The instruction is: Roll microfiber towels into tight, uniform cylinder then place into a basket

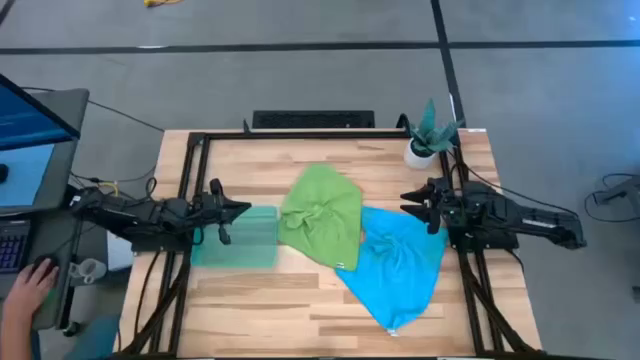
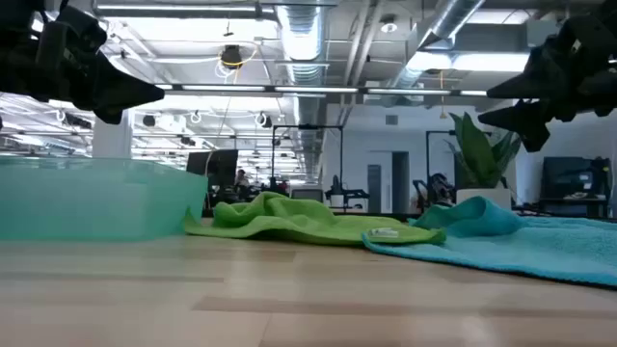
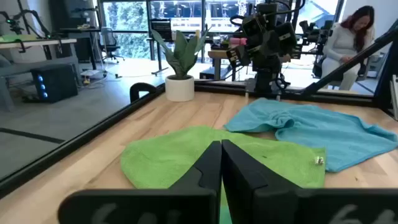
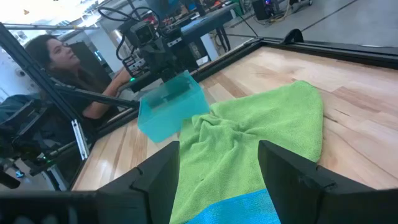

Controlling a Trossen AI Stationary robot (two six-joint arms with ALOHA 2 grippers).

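The lime green towel [image 1: 322,215] lies rumpled at the table's middle, its right edge over the sky blue towel [image 1: 398,262], which lies spread toward the near right. The teal basket [image 1: 236,237] stands left of the green towel. My left gripper [image 1: 240,210] is shut and empty, above the basket's far side. My right gripper [image 1: 410,200] is open and empty, above the blue towel's far edge. The green towel also shows in the left wrist view [image 3: 186,155] and the right wrist view [image 4: 249,143].
A potted plant [image 1: 428,135] in a white pot stands at the table's far right corner. A black frame [image 1: 200,140] rims the table. A person's hand [image 1: 25,290] is beside a keyboard off the table's left. Bare wood lies along the near edge.
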